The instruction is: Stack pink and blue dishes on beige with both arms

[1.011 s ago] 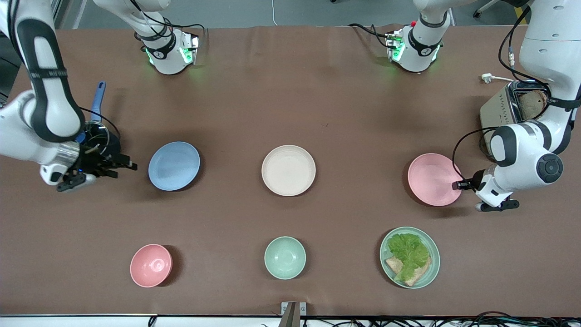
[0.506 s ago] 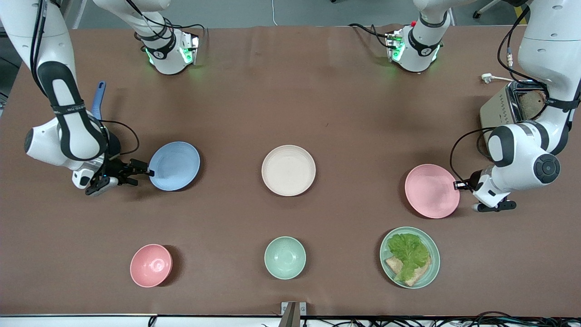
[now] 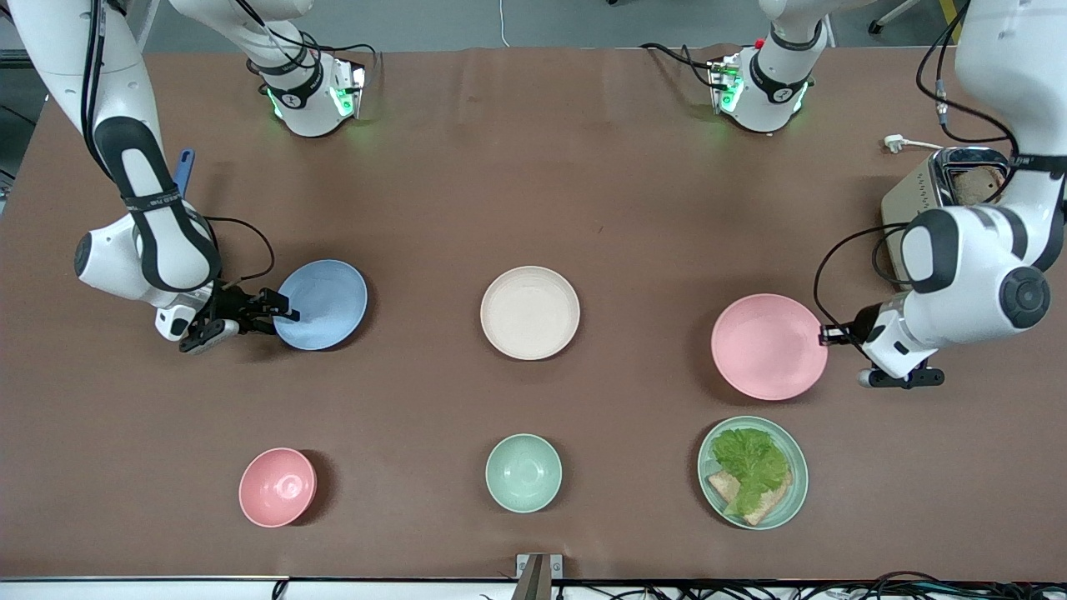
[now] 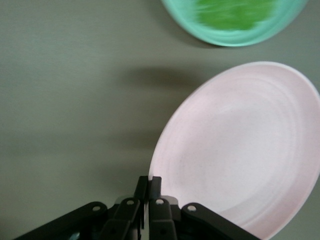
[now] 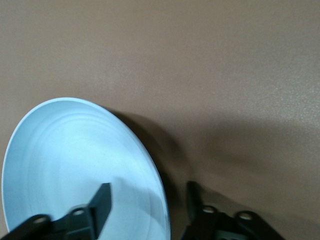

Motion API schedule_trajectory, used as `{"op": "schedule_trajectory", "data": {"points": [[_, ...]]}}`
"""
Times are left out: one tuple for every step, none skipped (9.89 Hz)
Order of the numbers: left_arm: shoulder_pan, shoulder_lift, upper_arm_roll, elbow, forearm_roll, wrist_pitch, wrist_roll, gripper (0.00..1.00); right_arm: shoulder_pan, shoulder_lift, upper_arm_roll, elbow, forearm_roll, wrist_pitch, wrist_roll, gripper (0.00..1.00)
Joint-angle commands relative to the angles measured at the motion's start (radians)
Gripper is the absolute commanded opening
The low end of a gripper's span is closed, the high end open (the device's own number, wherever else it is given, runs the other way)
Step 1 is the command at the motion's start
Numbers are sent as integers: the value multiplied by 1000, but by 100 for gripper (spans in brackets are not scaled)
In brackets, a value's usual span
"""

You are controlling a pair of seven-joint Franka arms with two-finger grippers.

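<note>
The pale pink plate (image 3: 765, 346) hangs a little above the table toward the left arm's end, with my left gripper (image 3: 824, 335) shut on its rim. In the left wrist view the fingers (image 4: 155, 186) pinch the edge of the pink plate (image 4: 240, 150). The light blue plate (image 3: 321, 304) lies on the table toward the right arm's end. My right gripper (image 3: 285, 315) is open and straddles its rim. The right wrist view shows one finger (image 5: 102, 200) over the blue plate (image 5: 75, 160) and the other outside it. The beige plate (image 3: 530, 312) sits bare at mid-table.
A small pink bowl (image 3: 278, 487), a mint-green bowl (image 3: 523, 472) and a mint-green plate with lettuce and bread (image 3: 753, 472) stand nearer the front camera. A toaster (image 3: 938, 196) sits by the left arm. A blue handle (image 3: 182, 175) shows beside the right arm.
My right gripper came in to the blue plate's rim and now straddles it. The left gripper has lifted the pink plate and carried it a little toward the beige plate.
</note>
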Motion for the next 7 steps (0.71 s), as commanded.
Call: {"op": "schedule_trajectory", "data": {"points": [[-5,-30,-112,-5,-44,-56,-121,0,1,-23,1,-33,41,4,-13,1],[-33,-18,-178,-5,-38,-36,-243,0,-1,-23,0,-27,41,-24,0,0],[-99,8,-199,-3,-30,8,-363,0,-1,-25,0,-24,41,-38,21,0],[-179,27,-199,-2,-29,56,-445,0,-1,-34,-2,-24,39,-39,53,0],[-246,68,-198,-2,-27,131,-517,0,-1,-40,-3,-23,38,-42,67,0],[-314,108,-194,-5,-26,210,-587,0,1,-57,-6,-9,29,-83,110,0],[-358,152,-193,-3,-3,285,-641,0,1,-78,-8,15,1,-142,176,0]]}}
